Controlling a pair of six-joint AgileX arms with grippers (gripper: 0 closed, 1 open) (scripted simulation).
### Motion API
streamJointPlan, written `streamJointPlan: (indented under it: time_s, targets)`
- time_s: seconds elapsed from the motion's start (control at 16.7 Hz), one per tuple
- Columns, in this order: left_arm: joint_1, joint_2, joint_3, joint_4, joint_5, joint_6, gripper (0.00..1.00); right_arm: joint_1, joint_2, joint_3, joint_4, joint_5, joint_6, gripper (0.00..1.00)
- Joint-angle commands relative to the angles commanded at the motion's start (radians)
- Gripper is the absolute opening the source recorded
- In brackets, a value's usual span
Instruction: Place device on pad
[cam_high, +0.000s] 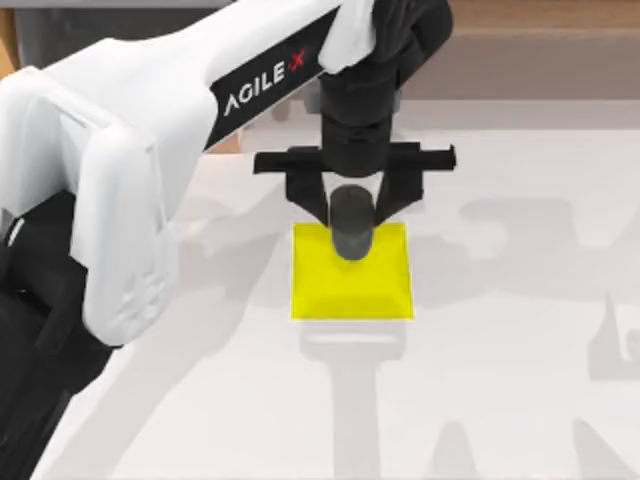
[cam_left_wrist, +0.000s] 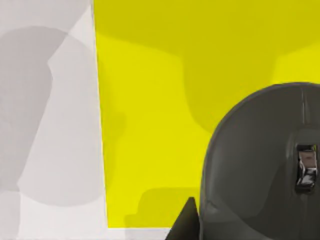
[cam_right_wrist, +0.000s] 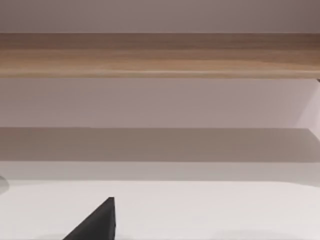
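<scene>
The left arm (cam_high: 150, 150) reaches in from the top view's left across the white table (cam_high: 500, 400), and its gripper (cam_high: 352, 222) hangs over the far edge of the pad (cam_high: 350, 285). The two black fingers (cam_high: 312, 195) slope inward from a wide crossbar and stand close on either side of the mouse (cam_high: 351, 225), so the gripper looks closed on it. The mouse is a dark grey, rounded oval, seen over the pad's far middle part, with its near end overlapping the yellow. Whether it rests on the pad or is held just above it cannot be told.

The pad is a flat, bright yellow square lying near the middle of the table, and it carries nothing apart from the mouse over it.

In the left wrist view the mouse (cam_left_wrist: 265, 165) sits close against the yellow pad (cam_left_wrist: 150, 100), with a dark fingertip (cam_left_wrist: 186, 222) beside it and bare table (cam_left_wrist: 50, 125) past the pad's edge.

The right wrist view shows one dark fingertip (cam_right_wrist: 97, 222) of the right gripper over the table (cam_right_wrist: 200, 210); whether that gripper is open or closed cannot be told
</scene>
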Motion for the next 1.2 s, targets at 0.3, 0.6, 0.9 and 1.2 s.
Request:
streamJointPlan:
  time_s: [0.3, 0.6, 0.9, 1.2]
  targets:
    - [0.004, 0.004, -0.007, 0.005, 0.0, 0.001, 0.0, 0.0, 0.0, 0.0, 0.0, 0.0, 0.0, 1.0]
    - [-0.006, 0.041, -0.054, 0.025, 0.018, -0.008, 0.0, 0.0, 0.0, 0.0, 0.0, 0.0, 0.0, 1.0]
    - [-0.012, 0.016, -0.117, 0.027, 0.073, -0.013, 0.0, 0.0, 0.0, 0.0, 0.0, 0.0, 0.0, 1.0]
    - [-0.005, -0.01, -0.161, 0.113, 0.044, -0.007, 0.0, 0.0, 0.0, 0.0, 0.0, 0.0, 0.0, 1.0]
